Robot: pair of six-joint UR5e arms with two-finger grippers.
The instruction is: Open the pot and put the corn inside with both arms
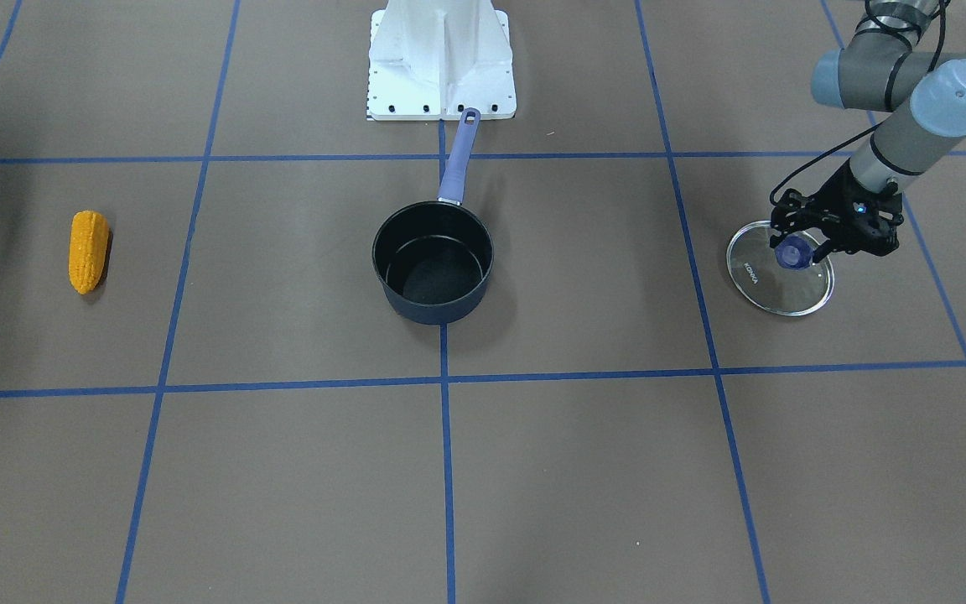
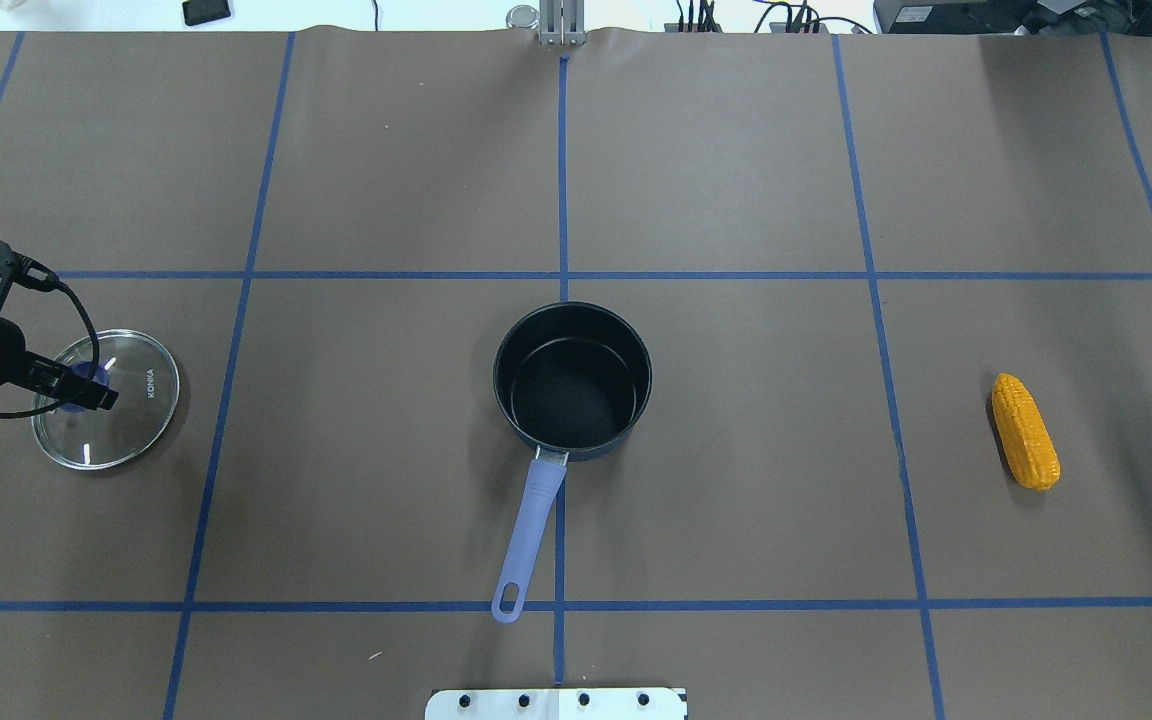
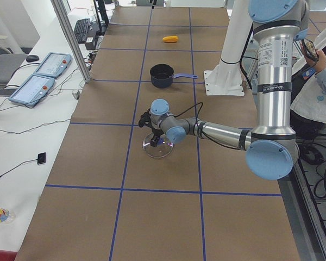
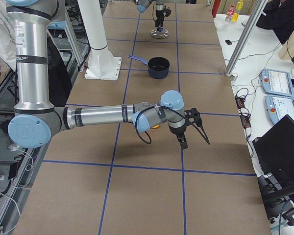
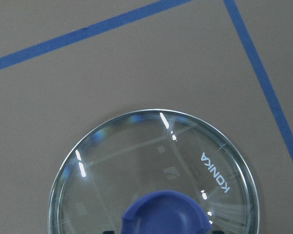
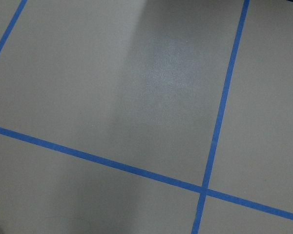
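Fingers (image 2: pixel 101 398) of my left gripper (image 2: pixel 86 385) sit at the blue knob (image 1: pixel 793 252) of the glass lid (image 2: pixel 141 400); I cannot tell whether they pinch it. Navy pot (image 2: pixel 572 380), uncovered and black inside, stands well to their right at mid-table; corn (image 2: pixel 1025 430) lies far right.

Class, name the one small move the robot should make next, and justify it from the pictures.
Probably shift the right end effector over the corn: the pot stands open, its lid lies aside on the table, and the corn lies untouched.

lid knob (image 5: pixel 166 214) cut off (wrist view), bottom edge; corn (image 4: pixel 156 127) behind right arm (image 4: pixel 103 116)
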